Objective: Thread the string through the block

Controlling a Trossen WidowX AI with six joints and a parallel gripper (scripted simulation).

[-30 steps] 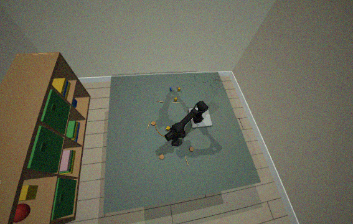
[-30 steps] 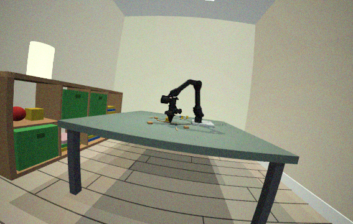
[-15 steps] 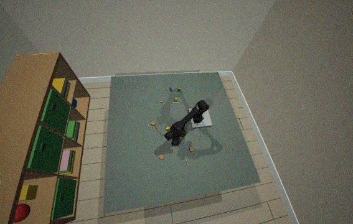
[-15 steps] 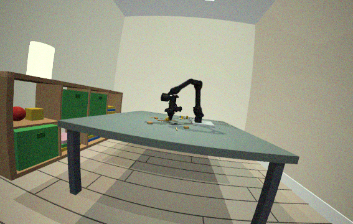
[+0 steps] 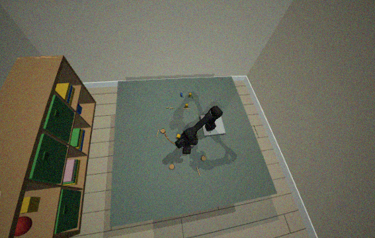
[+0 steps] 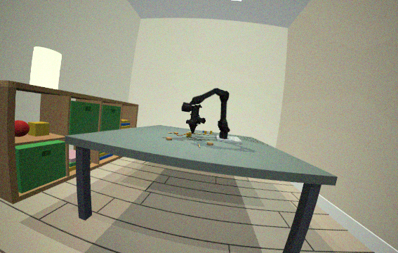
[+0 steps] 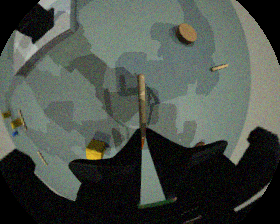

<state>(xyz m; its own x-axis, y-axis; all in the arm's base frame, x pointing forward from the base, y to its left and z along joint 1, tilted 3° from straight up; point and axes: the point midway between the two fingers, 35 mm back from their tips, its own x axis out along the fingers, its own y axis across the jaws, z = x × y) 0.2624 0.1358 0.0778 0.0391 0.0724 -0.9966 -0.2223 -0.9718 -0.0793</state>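
Note:
My gripper is shut on the wooden stick, a little above the table. The stick points straight out past the fingertips in the wrist view, with a bit of orange string at its held end. The string runs from the round button towards the gripper; its end there is hidden by the arm in the top view. The yellowish block stands on the table close beside the gripper. Its hole cannot be made out.
Loose buttons and a loose stick lie on the near side. Another stick lies left of the string's button. Farther back are more sticks, small yellow pieces and a blue piece.

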